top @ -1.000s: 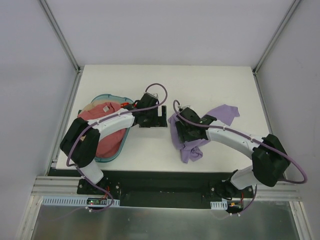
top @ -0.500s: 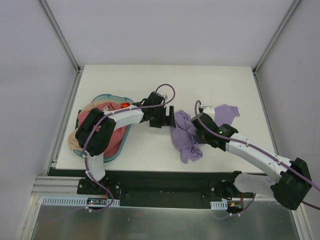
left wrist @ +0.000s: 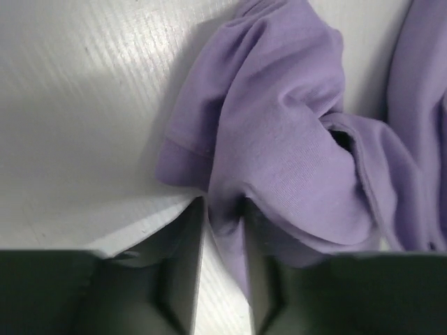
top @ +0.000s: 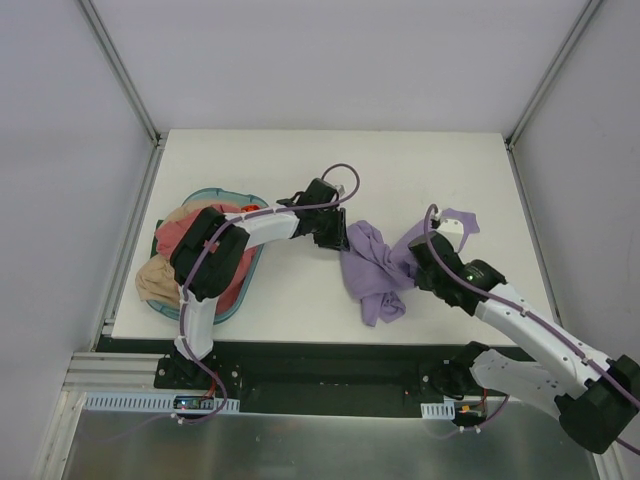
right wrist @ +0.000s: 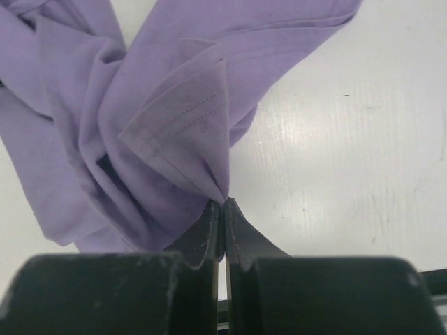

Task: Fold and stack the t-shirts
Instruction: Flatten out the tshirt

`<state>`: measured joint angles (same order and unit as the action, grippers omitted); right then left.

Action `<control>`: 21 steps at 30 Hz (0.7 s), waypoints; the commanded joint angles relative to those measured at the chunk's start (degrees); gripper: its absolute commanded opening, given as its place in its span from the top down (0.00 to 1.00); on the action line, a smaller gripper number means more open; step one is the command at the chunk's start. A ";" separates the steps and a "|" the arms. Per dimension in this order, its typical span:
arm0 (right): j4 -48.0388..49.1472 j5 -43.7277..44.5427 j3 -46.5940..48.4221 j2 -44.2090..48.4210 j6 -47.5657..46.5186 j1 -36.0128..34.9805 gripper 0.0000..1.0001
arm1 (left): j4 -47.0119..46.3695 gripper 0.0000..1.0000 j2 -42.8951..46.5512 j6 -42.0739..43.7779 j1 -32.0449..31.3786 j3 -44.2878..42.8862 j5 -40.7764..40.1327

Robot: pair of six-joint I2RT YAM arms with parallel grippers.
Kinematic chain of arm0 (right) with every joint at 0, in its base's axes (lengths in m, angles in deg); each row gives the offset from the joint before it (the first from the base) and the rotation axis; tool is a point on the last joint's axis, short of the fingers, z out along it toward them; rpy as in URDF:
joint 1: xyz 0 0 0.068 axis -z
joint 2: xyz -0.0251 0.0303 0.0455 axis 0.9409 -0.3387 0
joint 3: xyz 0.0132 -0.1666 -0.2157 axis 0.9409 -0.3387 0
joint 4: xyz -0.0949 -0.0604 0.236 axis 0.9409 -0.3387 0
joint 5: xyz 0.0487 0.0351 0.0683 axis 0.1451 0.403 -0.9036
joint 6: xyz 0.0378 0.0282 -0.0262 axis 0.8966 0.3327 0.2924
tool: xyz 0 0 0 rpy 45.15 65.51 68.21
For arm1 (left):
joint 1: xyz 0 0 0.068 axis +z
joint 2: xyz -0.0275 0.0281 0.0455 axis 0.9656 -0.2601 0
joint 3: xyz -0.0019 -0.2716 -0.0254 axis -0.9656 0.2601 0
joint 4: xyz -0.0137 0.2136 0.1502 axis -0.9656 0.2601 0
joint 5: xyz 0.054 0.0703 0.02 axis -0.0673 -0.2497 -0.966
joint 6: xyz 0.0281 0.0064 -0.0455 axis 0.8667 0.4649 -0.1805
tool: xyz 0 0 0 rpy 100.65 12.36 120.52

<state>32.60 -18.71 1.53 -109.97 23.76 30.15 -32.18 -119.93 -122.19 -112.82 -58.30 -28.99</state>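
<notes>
Since no shirt lies flat, folded or stacked, the task looks barely begun, and both hands are busy with one garment. Nearest the near edge of the desk (top: pixel 300 160), a little right of its middle, the lavender t-shirt (top: pixel 375 275) sits as a crumpled, twisted heap. Over by the left edge, the tan t-shirt (top: pixel 158 282) spills over the outer rim of the teal oval basket (top: pixel 225 193). A little farther in, the right hand (right wrist: pixel 222 204) is clenched on a stitched hem at the heap's right side. Farther still, the left hand (left wrist: pixel 223 209) has a fold of the same shirt between its fingers, with only a narrow gap; whether it already pinches the cloth I cannot tell. Beyond that arm, the pink-red t-shirt (top: pixel 180 232) is bunched in the basket. Judging by this, the lavender shirt must first be spread out, then folded, and the two basket shirts remain untouched.
</notes>
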 commanded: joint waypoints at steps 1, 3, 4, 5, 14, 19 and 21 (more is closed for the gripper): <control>-3.80 4.79 1.01 3.07 0.40 2.08 0.99 | -0.66 0.94 -0.90 0.69 -0.34 -2.67 2.60; -4.24 5.58 2.23 3.87 -0.57 3.05 0.99 | -0.49 1.00 0.23 1.39 -0.26 -2.94 1.90; -4.50 6.11 3.11 4.39 -1.09 3.31 0.99 | -0.49 1.00 1.55 2.00 -0.26 -2.76 1.21; -4.76 6.64 4.34 4.83 -1.80 3.75 0.99 | -0.49 1.00 3.30 2.53 -0.26 -2.59 0.42; -8.28 14.98 23.31 10.28 -11.64 4.63 0.99 | 3.91 1.00 30.71 10.09 -0.26 2.06 -13.73; -9.77 15.17 38.42 11.51 -15.60 4.63 0.99 | 4.52 1.00 46.09 11.67 -0.43 2.95 -16.03; -9.78 12.81 43.79 12.22 -16.21 4.72 0.99 | 4.52 1.00 51.54 12.55 -0.69 1.99 -16.12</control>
<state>24.06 -6.69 35.30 -99.96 12.13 34.52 -28.11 -76.50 -113.10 -112.86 -55.98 -41.63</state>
